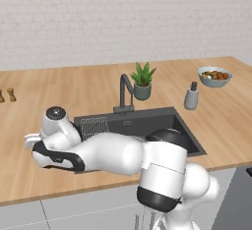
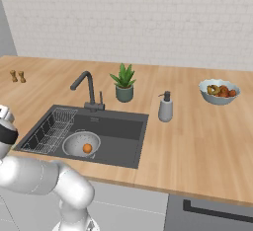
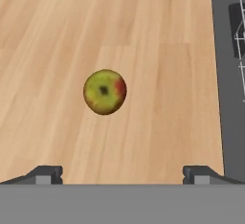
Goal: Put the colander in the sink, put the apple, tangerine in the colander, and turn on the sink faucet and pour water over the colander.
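Observation:
The yellow-green apple (image 3: 105, 92) with a red blush lies on the wooden counter, left of the sink. My gripper (image 3: 122, 173) hangs over it, open, with the fingertips wide apart and nothing between them. The pale perforated colander (image 2: 81, 143) sits in the dark sink (image 2: 118, 126) beside the wire rack (image 2: 52, 129). The orange tangerine (image 2: 87, 148) rests inside the colander. The dark gooseneck faucet (image 2: 89, 89) stands behind the basin, its spout arched to the left. In the left base view my arm stretches left across the sink's front edge (image 1: 194, 145).
A potted plant (image 2: 124, 83), a grey soap dispenser (image 2: 165, 107) and a blue-grey bowl of mixed fruit (image 2: 219, 92) stand behind and to the right of the sink. Two small shakers (image 2: 17, 76) sit far left. The sink's rim (image 3: 229, 74) runs along the right of the hand view.

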